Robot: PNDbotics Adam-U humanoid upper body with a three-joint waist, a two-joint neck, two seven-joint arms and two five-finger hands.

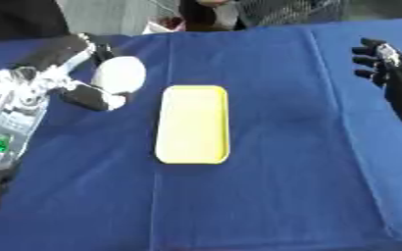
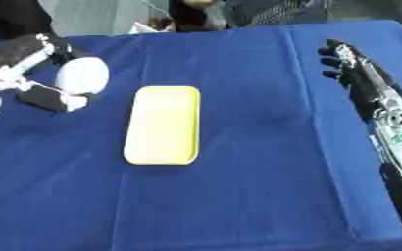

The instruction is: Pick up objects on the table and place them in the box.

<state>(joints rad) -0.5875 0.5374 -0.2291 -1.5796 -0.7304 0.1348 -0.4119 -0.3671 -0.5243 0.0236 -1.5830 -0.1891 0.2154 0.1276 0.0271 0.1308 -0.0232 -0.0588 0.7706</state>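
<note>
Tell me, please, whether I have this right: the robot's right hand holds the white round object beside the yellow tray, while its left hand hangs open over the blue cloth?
Not quite: the hands are swapped. In the left eye view the left hand is curled round the white round object beside the yellow tray, and the right hand hangs open over the blue cloth.

left robot hand: fingers and thumb curled, raised at left; right robot hand: fingers straight, idle

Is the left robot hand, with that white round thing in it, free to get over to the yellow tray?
Probably yes: the left robot hand holds the white round object just beside the yellow tray, with nothing between.
</note>
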